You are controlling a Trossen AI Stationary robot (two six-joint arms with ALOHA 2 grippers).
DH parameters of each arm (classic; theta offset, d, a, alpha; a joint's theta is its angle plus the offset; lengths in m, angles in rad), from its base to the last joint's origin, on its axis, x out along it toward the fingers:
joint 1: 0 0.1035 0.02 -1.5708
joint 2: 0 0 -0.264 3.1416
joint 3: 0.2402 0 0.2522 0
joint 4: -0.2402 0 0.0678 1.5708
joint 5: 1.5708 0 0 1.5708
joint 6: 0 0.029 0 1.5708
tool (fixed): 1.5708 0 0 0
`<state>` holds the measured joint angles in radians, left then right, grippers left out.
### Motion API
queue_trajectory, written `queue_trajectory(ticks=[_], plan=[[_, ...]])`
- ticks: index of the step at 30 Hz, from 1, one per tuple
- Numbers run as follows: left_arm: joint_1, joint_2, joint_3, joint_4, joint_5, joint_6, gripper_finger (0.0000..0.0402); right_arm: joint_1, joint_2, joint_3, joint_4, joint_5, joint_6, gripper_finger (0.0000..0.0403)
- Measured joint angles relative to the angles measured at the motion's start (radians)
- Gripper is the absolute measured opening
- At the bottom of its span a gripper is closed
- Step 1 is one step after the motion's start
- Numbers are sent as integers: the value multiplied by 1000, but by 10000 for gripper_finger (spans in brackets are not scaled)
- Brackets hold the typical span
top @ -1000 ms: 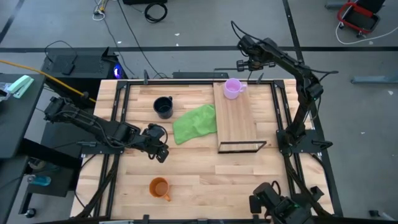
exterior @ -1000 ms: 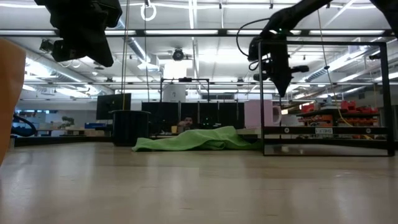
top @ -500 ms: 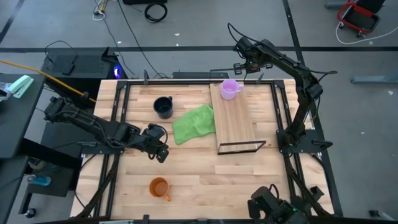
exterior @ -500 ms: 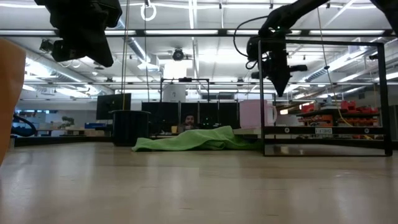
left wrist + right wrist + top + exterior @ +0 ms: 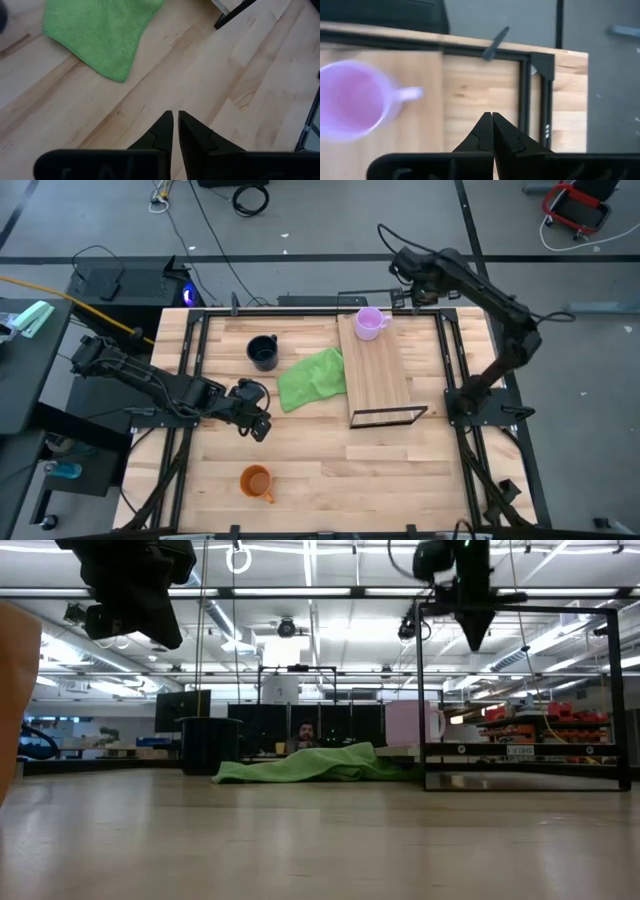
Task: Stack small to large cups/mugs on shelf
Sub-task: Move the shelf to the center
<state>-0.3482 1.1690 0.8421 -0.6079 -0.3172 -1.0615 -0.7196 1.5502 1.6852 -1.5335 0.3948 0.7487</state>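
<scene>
The pale purple mug (image 5: 370,322) stands upright on the far end of the shelf (image 5: 380,375), a light board with a black wire frame (image 5: 520,755). My right gripper (image 5: 425,290) hangs shut, high above the table's far right corner, beside and above the mug (image 5: 350,100), touching nothing. The dark mug (image 5: 263,352) stands at the far left and the orange mug (image 5: 256,481) near the front edge, both on the tabletop. My left gripper (image 5: 175,117) hovers over bare wood at mid-left (image 5: 262,428), its fingertips a slit apart, with nothing between them.
A green cloth (image 5: 315,377) lies crumpled on the table between the dark mug and the shelf, its edge against the shelf's left side. Black frame rails (image 5: 445,350) run along the table's sides. A person's head (image 5: 305,732) shows beyond the far edge.
My right gripper has risen and swung toward the table's right edge, away from the purple mug, staying shut. The mug stays upright on the shelf.
</scene>
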Motion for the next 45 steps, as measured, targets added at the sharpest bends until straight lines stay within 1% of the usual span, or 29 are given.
queue_trajectory(ticks=[3,6,9,15,20,25,30,33,37,40,45], plan=[[10,0,0,0,-1,2,34,106,-60,-3,-14,25,81,1],[17,0,0,0,-2,9,30,215,-122,-41,-37,55,185,1],[21,0,0,1,-1,22,28,319,-190,-140,-37,61,291,1],[21,0,0,2,3,26,34,526,-324,-391,-38,53,587,1],[21,0,0,3,3,25,34,696,-401,-534,-38,-5,817,1],[21,0,0,3,3,20,28,859,-436,-630,-37,-71,1010,1],[21,0,0,5,4,1,33,1006,-448,-700,-38,-161,1179,1],[21,0,0,5,4,-1,36,1076,-448,-719,-30,-190,1248,1],[21,0,0,6,4,-1,33,1134,-446,-731,12,-206,1303,0],[21,0,0,6,4,-1,28,1151,-444,-738,71,-205,1303,0],[21,0,0,6,4,-2,32,1150,-444,-741,97,-202,1293,0]])
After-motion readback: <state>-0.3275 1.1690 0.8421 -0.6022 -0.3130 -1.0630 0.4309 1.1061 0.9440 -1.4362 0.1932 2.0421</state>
